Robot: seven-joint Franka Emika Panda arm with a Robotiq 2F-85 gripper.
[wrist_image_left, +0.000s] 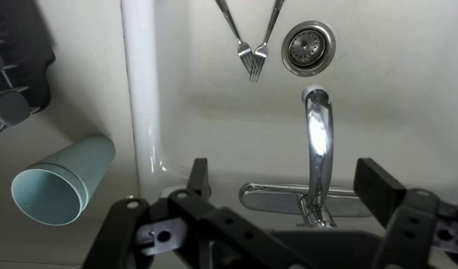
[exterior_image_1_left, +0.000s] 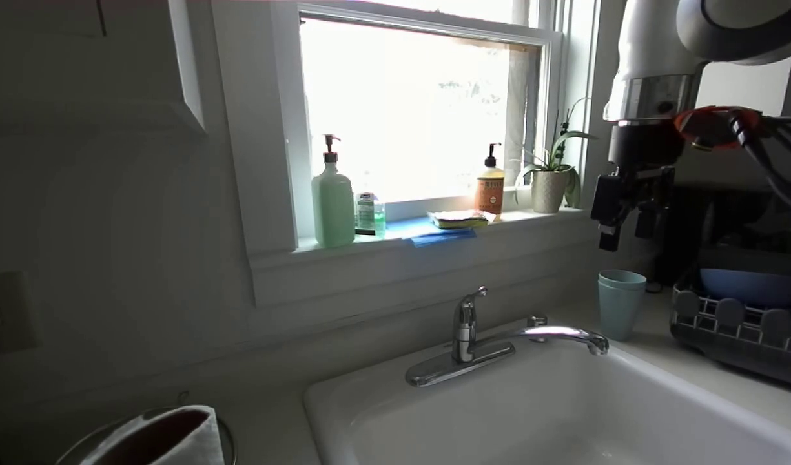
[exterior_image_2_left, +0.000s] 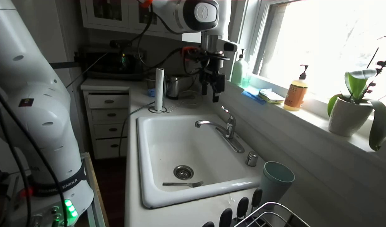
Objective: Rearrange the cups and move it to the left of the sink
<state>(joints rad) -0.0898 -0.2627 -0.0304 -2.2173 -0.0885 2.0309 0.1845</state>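
Observation:
Two pale teal cups, nested with one rim just above the other, stand upright on the counter beside the sink; the stack of cups shows in both exterior views and at the left of the wrist view. The white sink has its chrome faucet at the wall side. High above the faucet area, my gripper points down, apart from the cups. Its jaws are wide open with nothing between them.
A dish rack sits close to the cups. Two forks lie in the sink. Soap bottles and a potted plant line the windowsill. A paper towel roll stands past the sink's far end.

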